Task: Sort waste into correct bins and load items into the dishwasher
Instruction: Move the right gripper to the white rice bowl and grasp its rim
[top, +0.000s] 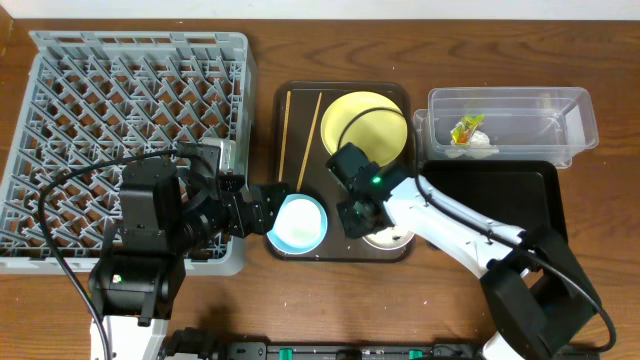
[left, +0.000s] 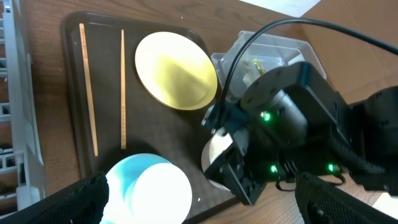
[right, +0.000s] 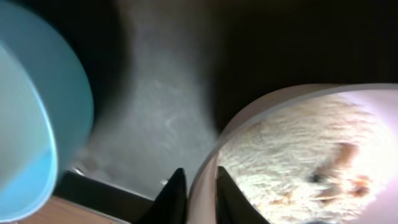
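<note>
A dark serving tray holds a light blue bowl, a yellow plate, two wooden chopsticks and a white bowl with food residue. My right gripper is closing on the white bowl's rim; in the right wrist view its fingers close in on the rim from both sides. My left gripper is open at the left side of the blue bowl. In the left wrist view its fingers are spread wide, with the blue bowl between them.
A grey dish rack fills the left side. A clear plastic container with scraps of waste stands at the back right. A black tray lies in front of it. The blue bowl sits close beside the white bowl.
</note>
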